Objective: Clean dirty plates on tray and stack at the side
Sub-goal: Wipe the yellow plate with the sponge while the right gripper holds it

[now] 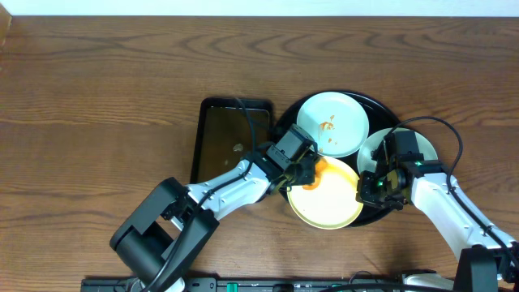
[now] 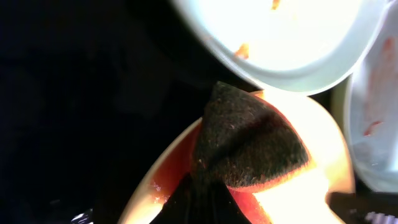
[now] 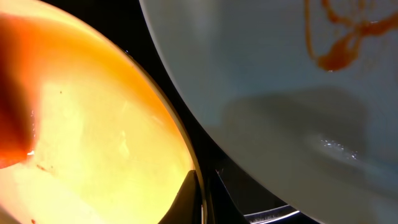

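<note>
The round black tray holds three plates. A mint-white plate with orange crumbs lies at the back. A second mint-white plate with an orange smear lies at the right. The cream-yellow plate lies at the front. My left gripper is shut on a dark sponge and presses it on the yellow plate's orange-smeared back edge. My right gripper is shut on the yellow plate's right rim.
A smaller rectangular dark tray lies just left of the round tray, with a small crumb on it. Brown wooden table stretches to the left and back. The right arm's cable arcs over the right mint-white plate.
</note>
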You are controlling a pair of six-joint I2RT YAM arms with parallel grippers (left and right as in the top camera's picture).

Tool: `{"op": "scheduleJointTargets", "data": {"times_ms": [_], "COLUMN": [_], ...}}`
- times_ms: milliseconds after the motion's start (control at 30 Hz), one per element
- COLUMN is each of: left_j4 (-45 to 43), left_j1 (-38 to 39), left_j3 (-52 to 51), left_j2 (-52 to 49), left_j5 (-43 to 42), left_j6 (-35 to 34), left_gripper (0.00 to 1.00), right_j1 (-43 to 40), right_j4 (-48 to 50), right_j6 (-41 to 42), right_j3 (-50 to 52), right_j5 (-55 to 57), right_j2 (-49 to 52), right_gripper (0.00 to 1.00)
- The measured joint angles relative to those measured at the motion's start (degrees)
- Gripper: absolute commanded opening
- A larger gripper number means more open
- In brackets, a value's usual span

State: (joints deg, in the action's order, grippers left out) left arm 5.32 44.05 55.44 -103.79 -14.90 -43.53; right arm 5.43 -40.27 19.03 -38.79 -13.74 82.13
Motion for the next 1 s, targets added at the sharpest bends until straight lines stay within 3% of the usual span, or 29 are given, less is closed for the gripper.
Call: {"op": "scheduleJointTargets", "data": {"times_ms": [233,567,767,1000], "left_j4": [3.91,8.37,18.64,21.99], "left_j1": [-1.27,-9.92,-14.10,-15.87], "left_j3": [-0.09,-0.17,-0.24,-0.24], "left_j2": [3.43,21.22,21.18,21.00], "left_j5": [0.33,2.27,5.66,10.64], "left_j6": [7.08,12.72,13.57,13.84], "left_gripper": [0.07,0.08,0.07,0.07], "right_j1": [0.00,0.00,0.00,0.00], "right_j4": [0.00,0.00,-0.31,1.05], "right_j6": [-0.02,-0.04,-0.13,-0.17], "right_j3": [-0.02,-0.02,-0.02,0.26], "right_j5": [0.00,0.20,0.66,0.28], "right_j2": [0.00,0.00,0.00,0.00], "right_gripper": [0.01,0.01,0.15,0.08]}}
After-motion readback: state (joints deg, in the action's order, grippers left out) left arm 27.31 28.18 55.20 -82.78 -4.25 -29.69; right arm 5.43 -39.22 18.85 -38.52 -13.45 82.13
